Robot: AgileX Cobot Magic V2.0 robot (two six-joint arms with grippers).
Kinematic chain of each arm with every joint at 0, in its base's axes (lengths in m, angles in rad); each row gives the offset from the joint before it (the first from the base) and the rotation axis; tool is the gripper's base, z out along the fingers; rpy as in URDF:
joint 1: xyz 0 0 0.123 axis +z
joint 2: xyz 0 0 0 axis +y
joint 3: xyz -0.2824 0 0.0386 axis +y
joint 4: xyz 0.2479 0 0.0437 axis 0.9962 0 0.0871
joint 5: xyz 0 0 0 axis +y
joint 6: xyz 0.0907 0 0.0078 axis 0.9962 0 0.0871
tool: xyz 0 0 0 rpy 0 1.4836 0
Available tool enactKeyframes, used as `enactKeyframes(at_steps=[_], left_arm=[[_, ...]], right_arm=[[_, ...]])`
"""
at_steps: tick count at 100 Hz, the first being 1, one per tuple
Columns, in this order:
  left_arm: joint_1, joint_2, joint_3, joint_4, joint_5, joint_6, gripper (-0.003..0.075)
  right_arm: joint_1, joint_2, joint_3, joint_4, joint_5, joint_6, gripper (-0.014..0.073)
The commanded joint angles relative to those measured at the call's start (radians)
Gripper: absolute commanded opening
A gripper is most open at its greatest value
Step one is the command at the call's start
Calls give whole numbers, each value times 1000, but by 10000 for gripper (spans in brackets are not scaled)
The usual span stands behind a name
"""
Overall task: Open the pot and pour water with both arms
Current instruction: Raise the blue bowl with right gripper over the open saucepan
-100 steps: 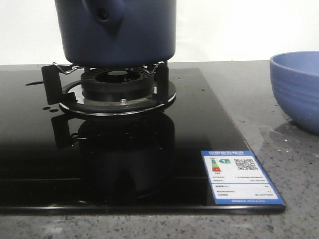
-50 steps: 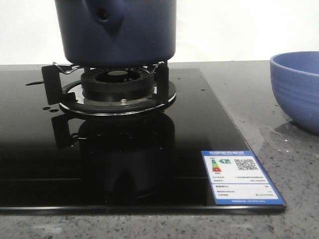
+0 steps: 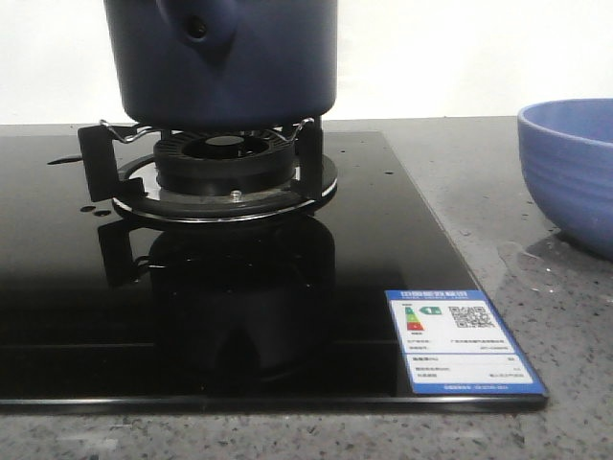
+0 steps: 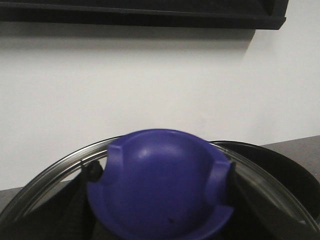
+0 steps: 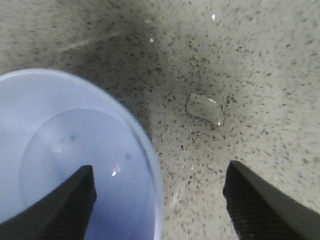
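Left gripper [image 4: 160, 210] pinching lid knob [image 4: 160, 185]; right gripper [image 5: 160, 200] spread over bowl [image 5: 75, 165]. Risk: glass lid [image 4: 45, 180] slips, knob rounded.

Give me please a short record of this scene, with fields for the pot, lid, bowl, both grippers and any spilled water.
pot: dark blue pot on the burner of the black hob
lid: glass lid, blue knob
left gripper: shut on the knob
bowl: light blue bowl on the counter, right of the hob
right gripper: open, over the bowl's rim
spill: water drops on the counter
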Motion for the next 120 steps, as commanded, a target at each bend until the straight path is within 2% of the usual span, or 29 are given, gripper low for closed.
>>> enactKeyframes(at_steps=[1,9,19,33,52,59,85,120], left_arm=[[-21,-10,-34,-32,-1,4,250],[-24,-10,-34,-32,-13,4,249],[-24,-10,-34,-32,-13,4,249],[-24,-10,-34,-32,-13,4,249],[-24,-10,-34,-32,-13,4,249],[-24,-10,-34,-32,-13,4,249],[-24,-10,-34,-32,-9,4,249],[-28,-10,-34,-39,-5,4,249]], right_arm=[[-5,25,-23,29,-46,2,491],[-5,59,-23,40,-46,2,482],[-5,92,-22,59,-47,2,405],[-5,125,-20,70,-47,0,258],[-5,126,-20,71,-55,-30,0],[-5,126,-20,71,-55,-34,-69],[-3,60,-85,104,-31,-64,-69],[123,115,-506,136,158,-62,-58]])
